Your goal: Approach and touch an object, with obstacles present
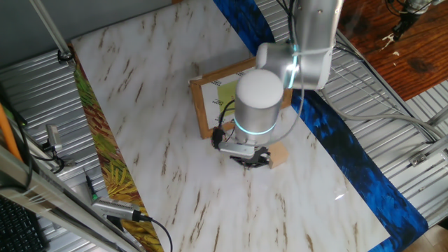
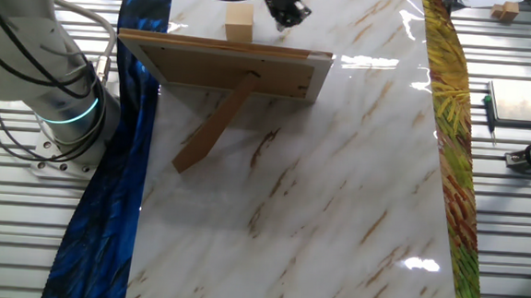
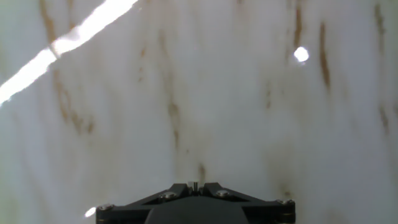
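The small tan wooden cube (image 1: 278,155) sits on the marble table just right of my gripper (image 1: 252,161); it also shows in the other fixed view (image 2: 239,23), left of the gripper (image 2: 287,16). The gripper is low over the table, close beside the cube; I cannot tell whether it touches. The framed board (image 1: 220,98) stands upright behind the arm; the other fixed view shows its brown back and prop (image 2: 224,68). In the hand view the jaws (image 3: 194,185) are closed together over bare marble; the cube is out of that view.
A blue cloth strip (image 1: 350,150) runs along one side of the table and a yellow-green patterned strip (image 1: 105,154) along the other. Metal slats surround the table. The robot base (image 2: 60,109) stands beside the blue strip.
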